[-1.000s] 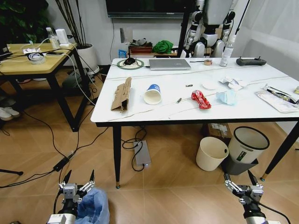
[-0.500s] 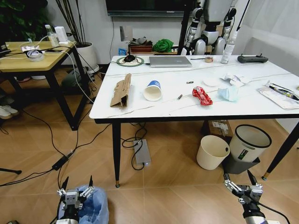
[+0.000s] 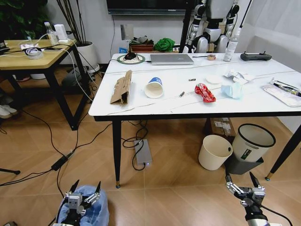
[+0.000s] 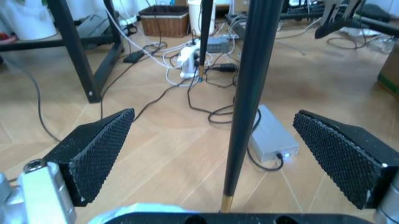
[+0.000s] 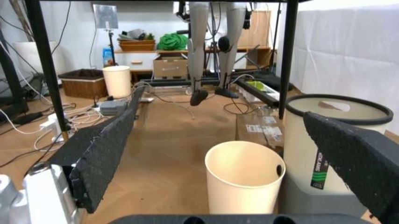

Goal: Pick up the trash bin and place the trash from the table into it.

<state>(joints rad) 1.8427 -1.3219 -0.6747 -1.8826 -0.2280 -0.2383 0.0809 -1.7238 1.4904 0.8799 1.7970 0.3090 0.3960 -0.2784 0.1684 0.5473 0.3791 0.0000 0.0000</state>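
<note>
The trash bin (image 3: 92, 214), lined with a crinkled light-blue bag, stands on the floor at the lower left. My left gripper (image 3: 87, 185) hangs open just above its rim, holding nothing; in the left wrist view its jaws (image 4: 213, 114) stand wide apart with a sliver of the blue bag (image 4: 134, 209) below. The table (image 3: 263, 106) carries the trash: brown cardboard (image 3: 121, 88), a paper cup (image 3: 154, 88) on its side, a red wrapper (image 3: 204, 92), a pale blue mask (image 3: 231, 90), white tissues (image 3: 235, 75) and a clear package (image 3: 281, 92). My right gripper (image 3: 240, 178) is open, low at the right.
Under the table's right end stand a cream bucket (image 3: 215, 152) (image 5: 244, 175) and a grey-and-white bin (image 3: 252, 142) (image 5: 330, 140). A black table leg (image 3: 116, 153) (image 4: 246, 93), cables and a power brick (image 3: 143, 153) lie ahead of the left gripper. A wooden table (image 3: 28, 54) stands left.
The head camera has shifted, so the table sits higher in view. My left gripper has moved a little right, from beside the blue-bagged bin to over its rim. The right gripper has held still.
</note>
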